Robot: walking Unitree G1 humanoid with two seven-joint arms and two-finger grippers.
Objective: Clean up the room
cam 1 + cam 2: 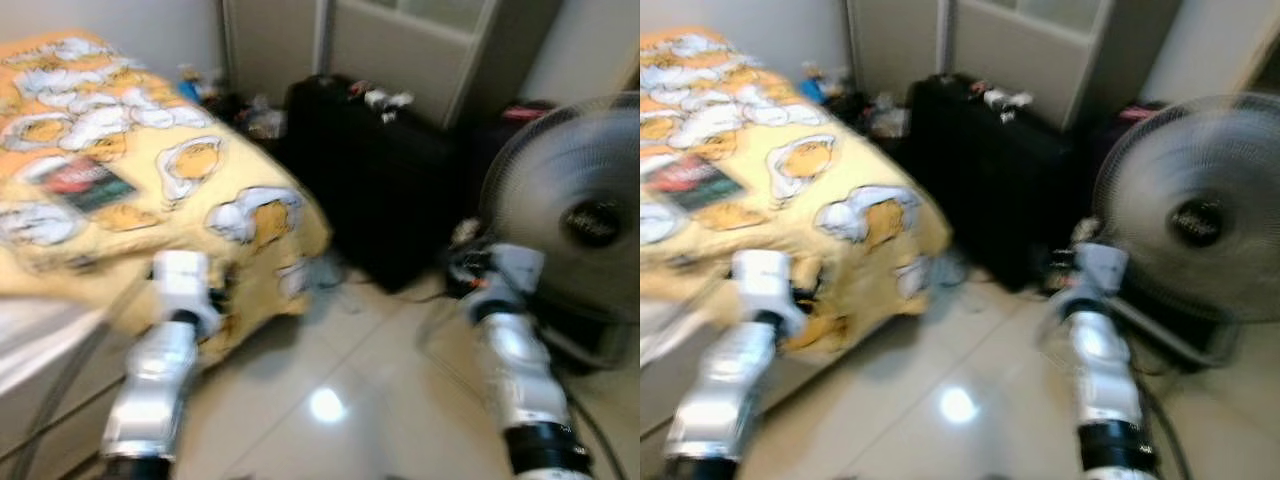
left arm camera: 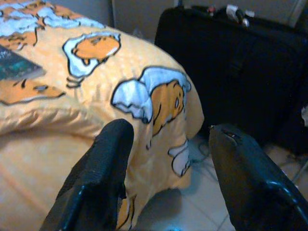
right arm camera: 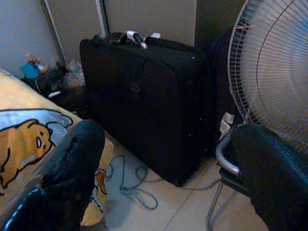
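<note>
A: Both our grippers, left gripper [image 2: 163,178] and right gripper [image 3: 166,178], are spread and empty; clutter [image 1: 235,105] sits beyond the bed [image 1: 130,190].
B: We could snag that floor cable [image 3: 127,185] by the suitcase [image 3: 149,96] or bump the fan [image 1: 580,210].

yellow cartoon-print blanket [image 1: 200,170], black suitcase [image 3: 144,91]

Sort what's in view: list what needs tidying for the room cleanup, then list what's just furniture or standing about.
Needs tidying:
- book on the bed
- floor clutter in the corner
- loose cable on the tiles
- small items atop the suitcase

Standing about:
- yellow bedspread
- black suitcase
- fan

Both grippers, left gripper and right gripper, are open, empty.
</note>
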